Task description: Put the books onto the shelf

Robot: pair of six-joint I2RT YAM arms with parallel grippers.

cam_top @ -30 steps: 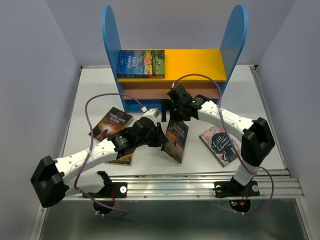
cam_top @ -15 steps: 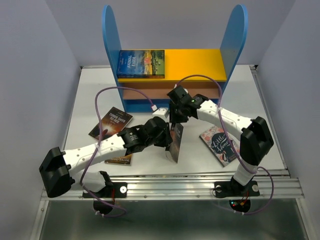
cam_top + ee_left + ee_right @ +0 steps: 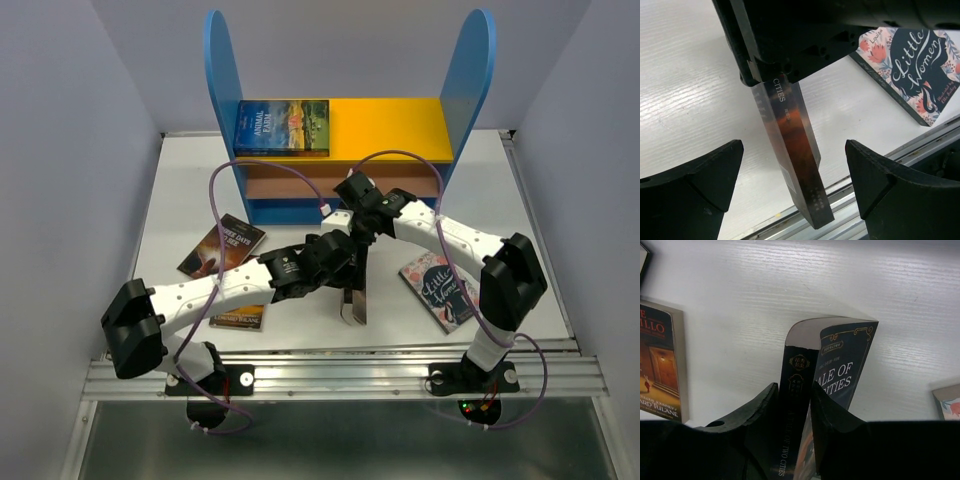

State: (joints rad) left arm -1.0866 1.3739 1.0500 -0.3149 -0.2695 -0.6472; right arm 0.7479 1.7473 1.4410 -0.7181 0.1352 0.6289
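Note:
A dark "A Tale of Two Cities" book [image 3: 353, 296] stands on edge mid-table. My right gripper [image 3: 358, 243] is shut on its upper end, and its fingers [image 3: 765, 407] clamp the spine [image 3: 797, 390]. My left gripper [image 3: 338, 262] is open, its fingers [image 3: 705, 180] wide on either side of the same book [image 3: 795, 165] without touching it. The shelf [image 3: 222, 90] stands at the back with an "Animal Farm" book [image 3: 283, 127] lying on its yellow board [image 3: 390, 125]. "Little Women" [image 3: 440, 290] lies flat at the right. "Three Days to See" [image 3: 222, 247] lies at the left.
Another dark book [image 3: 238, 317] lies partly under my left arm and also shows in the right wrist view [image 3: 660, 365]. A metal rail [image 3: 350, 370] runs along the table's near edge. Purple cables loop above both arms.
My right gripper has shut on the Two Cities book and my left gripper has opened off it. The book has gone from leaning to standing on edge. My left arm has shifted right.

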